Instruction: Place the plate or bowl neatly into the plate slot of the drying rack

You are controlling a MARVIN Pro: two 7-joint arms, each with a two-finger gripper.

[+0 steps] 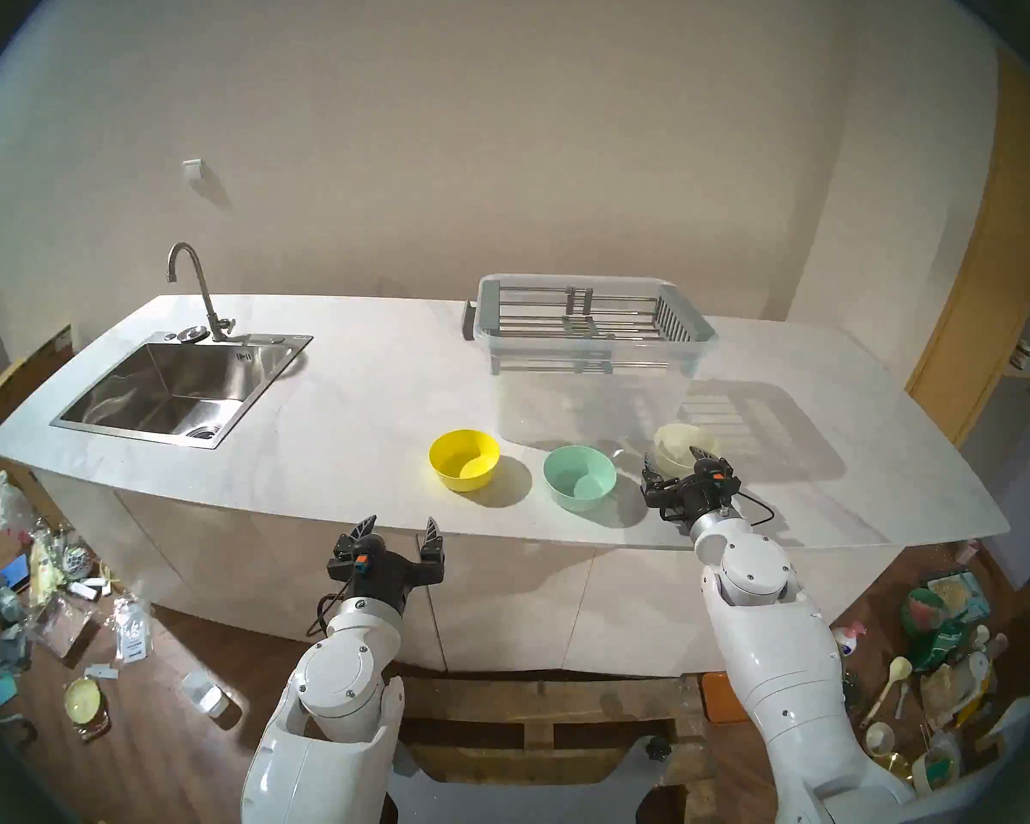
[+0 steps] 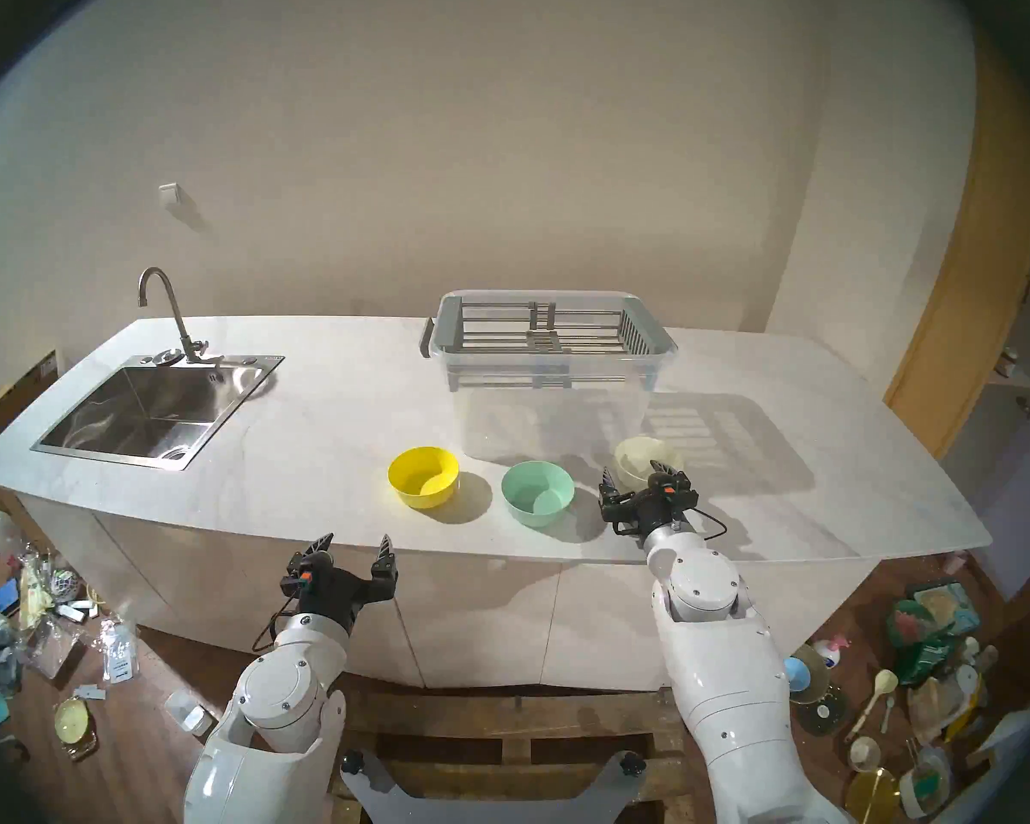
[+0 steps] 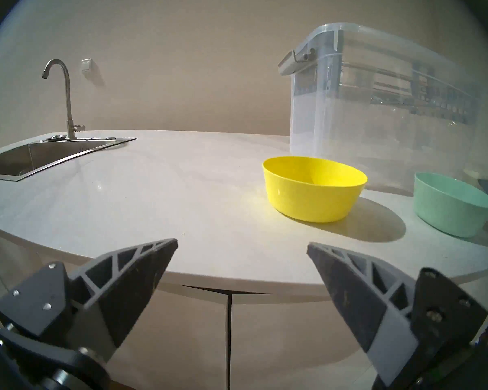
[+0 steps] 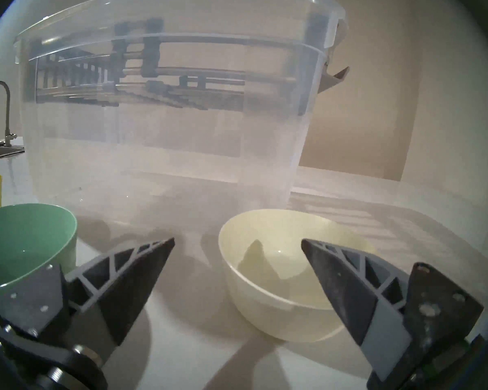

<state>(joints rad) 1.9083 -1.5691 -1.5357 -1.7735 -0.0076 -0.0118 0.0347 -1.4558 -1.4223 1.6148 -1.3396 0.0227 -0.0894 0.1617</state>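
Three bowls stand in a row on the white counter (image 1: 352, 400): yellow (image 1: 464, 460), green (image 1: 579, 478) and cream (image 1: 676, 442). The grey drying rack (image 1: 688, 317) rests on top of a clear tub (image 1: 590, 400) behind them, and its plate slot (image 1: 530, 323) of steel rods holds nothing. My right gripper (image 1: 673, 446) is open at the cream bowl (image 4: 279, 268); one finger is over the bowl's inside and the other is outside its left rim. My left gripper (image 1: 399, 525) is open and empty at the counter's front edge, short of the yellow bowl (image 3: 313, 189).
A steel sink (image 1: 174, 383) with a faucet (image 1: 194, 287) is set in the counter's left end. The green bowl (image 4: 20, 240) is close to my right gripper's left finger. Clutter lies on the floor (image 1: 72, 597) on both sides.
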